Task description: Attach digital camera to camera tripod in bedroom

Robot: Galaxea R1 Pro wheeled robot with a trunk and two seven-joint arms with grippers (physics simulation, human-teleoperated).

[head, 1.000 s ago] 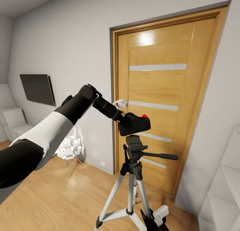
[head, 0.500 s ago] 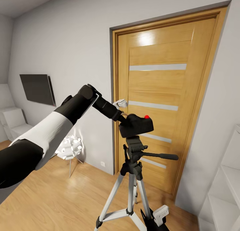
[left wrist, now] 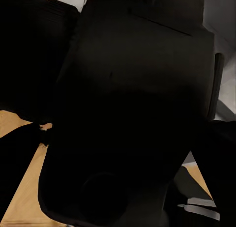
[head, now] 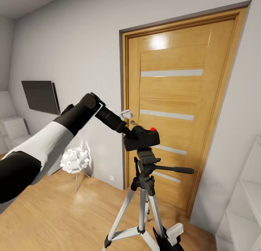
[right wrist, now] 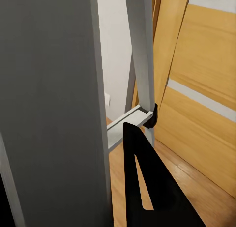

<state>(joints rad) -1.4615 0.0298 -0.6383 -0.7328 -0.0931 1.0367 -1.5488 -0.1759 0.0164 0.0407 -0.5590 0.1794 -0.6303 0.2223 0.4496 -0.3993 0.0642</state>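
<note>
Two silver legs of the camera tripod fill your right wrist view; your right hand sits low by its feet, grip unreadable. Your left hand clamps the digital camera, matte black, red button up, just above the tripod head, before the oak door.

Open floor left of the camera tripod; oak door close behind, white shelf right.
</note>
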